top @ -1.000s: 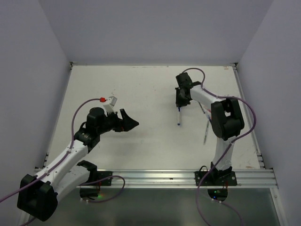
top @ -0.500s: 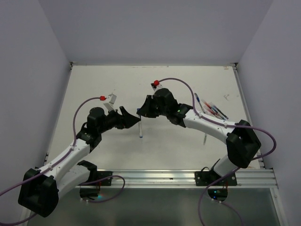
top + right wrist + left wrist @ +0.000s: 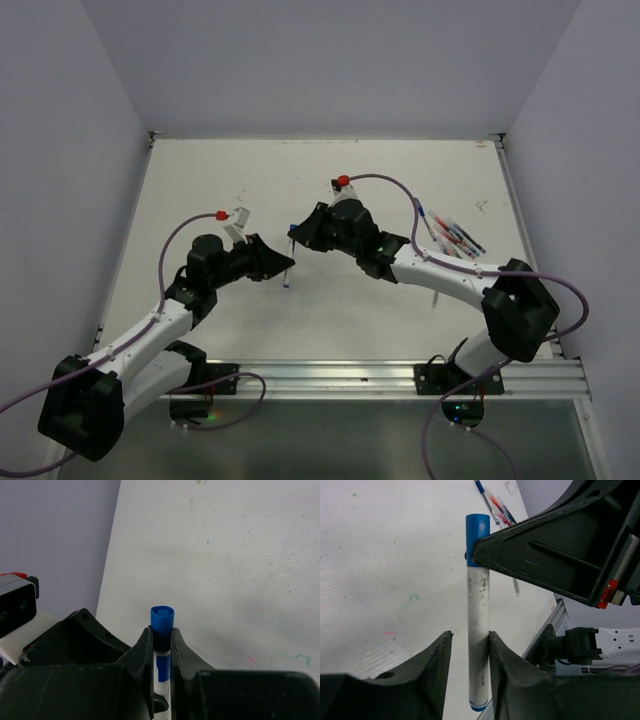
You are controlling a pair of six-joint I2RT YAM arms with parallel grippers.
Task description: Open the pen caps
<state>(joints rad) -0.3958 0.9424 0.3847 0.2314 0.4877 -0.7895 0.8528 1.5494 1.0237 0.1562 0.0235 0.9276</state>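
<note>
The two arms are meeting over the middle of the tabletop [image 3: 220, 180] so that each can take one end of a single pen [image 3: 479, 625] and pull against the other. The right gripper [image 3: 161, 642] is pinching the blue pen cap [image 3: 162, 617] low on its sleeve, with its jaws closed tight on it. That leaves the cap's closed end sticking out clear.

The left gripper [image 3: 470, 641] is bracketing the pale barrel further down. Its jaws are narrow, and one finger is lying against the barrel while a sliver of tabletop is showing between the barrel and the other finger, so I judge it is not clamping yet.

In the top view the pen is hanging between the two grippers, its long axis running roughly from 12 to 6 o'clock. The capped end is pointing to 12 o'clock and the bare tail to 6 o'clock. The spare pens [image 3: 455, 236] are lying well apart, toward 3 o'clock.
</note>
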